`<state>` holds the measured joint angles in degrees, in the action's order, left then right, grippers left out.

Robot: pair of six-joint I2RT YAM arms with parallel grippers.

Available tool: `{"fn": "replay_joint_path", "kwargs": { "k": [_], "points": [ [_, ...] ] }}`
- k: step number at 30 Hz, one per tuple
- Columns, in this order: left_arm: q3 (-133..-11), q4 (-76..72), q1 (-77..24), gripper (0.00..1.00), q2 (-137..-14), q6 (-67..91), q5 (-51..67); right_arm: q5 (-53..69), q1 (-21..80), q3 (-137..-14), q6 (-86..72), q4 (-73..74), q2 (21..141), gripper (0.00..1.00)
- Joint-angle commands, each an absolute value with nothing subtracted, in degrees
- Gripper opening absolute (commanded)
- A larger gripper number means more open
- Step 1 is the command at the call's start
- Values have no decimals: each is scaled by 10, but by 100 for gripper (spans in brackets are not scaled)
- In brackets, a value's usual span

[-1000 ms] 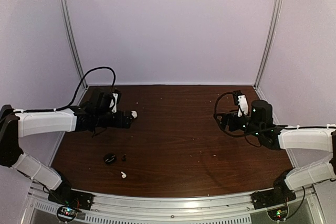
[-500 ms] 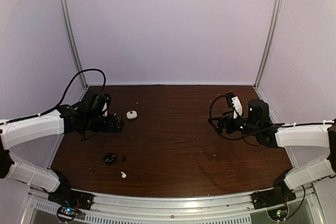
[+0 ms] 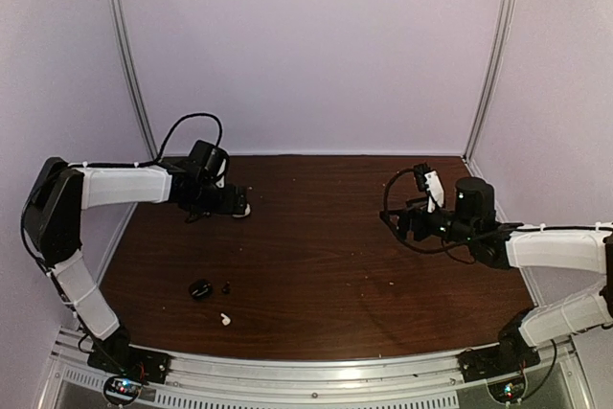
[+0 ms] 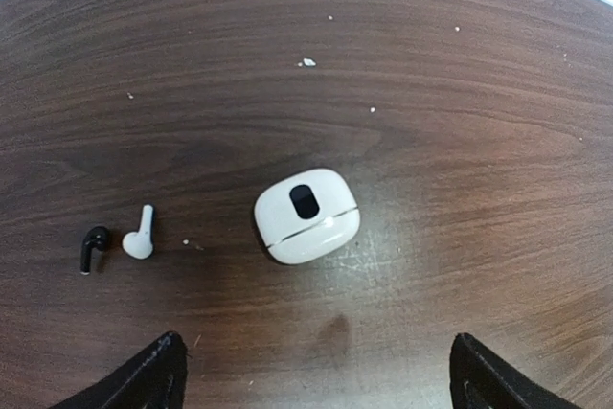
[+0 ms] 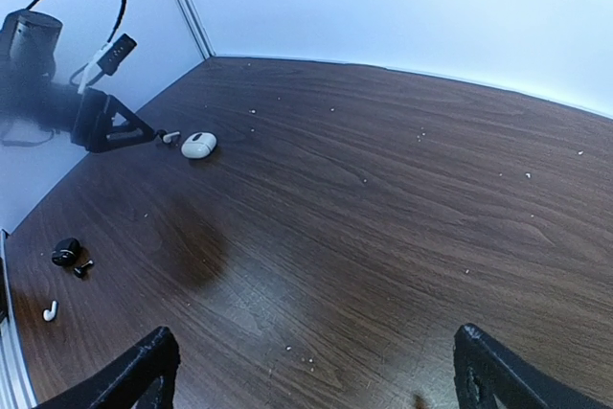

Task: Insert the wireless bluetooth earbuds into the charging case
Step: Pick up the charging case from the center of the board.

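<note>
The left gripper stands wide open with nothing between its fingers, poised just short of the white charging case. The case lies flat on the tabletop, centred ahead of the two fingertips and untouched. Half a second ago this gripper had drawn back from the case, leaving it plainly exposed in the overhead view; now it has come back up to it. The left arm has also folded differently: its elbow stands high at the left edge of the tabletop, where earlier the white forearm lay low. The case itself has not shifted over the second.

In the wrist view a white earbud lies to the left of the case, stem pointing away from the camera. A black earbud lies just beyond it, further from the case; the two are close but apart, and neither touches the case.

Well to the near side of the case, toward the arm bases, sit a black case and a second black earbud just beside it. A second white earbud lies a little nearer still. All three are where they were.

The right gripper, far to the right of the case, is likewise spread wide and empty over bare wood, barely moved
</note>
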<state>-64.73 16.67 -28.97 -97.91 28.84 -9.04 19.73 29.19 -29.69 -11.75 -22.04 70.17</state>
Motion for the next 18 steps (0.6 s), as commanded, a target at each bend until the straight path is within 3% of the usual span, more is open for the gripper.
{"fn": "replay_joint_path", "kwargs": {
  "k": [1, 18],
  "points": [
    [-693, 131, -287, 95, -1034, 292, -80, 193, 294, -295, -117, -218, 692, 100],
    [-760, 119, -290, 90, -1178, 330, -117, 174, 293, -294, -108, -197, 674, 100]
  ]
}}
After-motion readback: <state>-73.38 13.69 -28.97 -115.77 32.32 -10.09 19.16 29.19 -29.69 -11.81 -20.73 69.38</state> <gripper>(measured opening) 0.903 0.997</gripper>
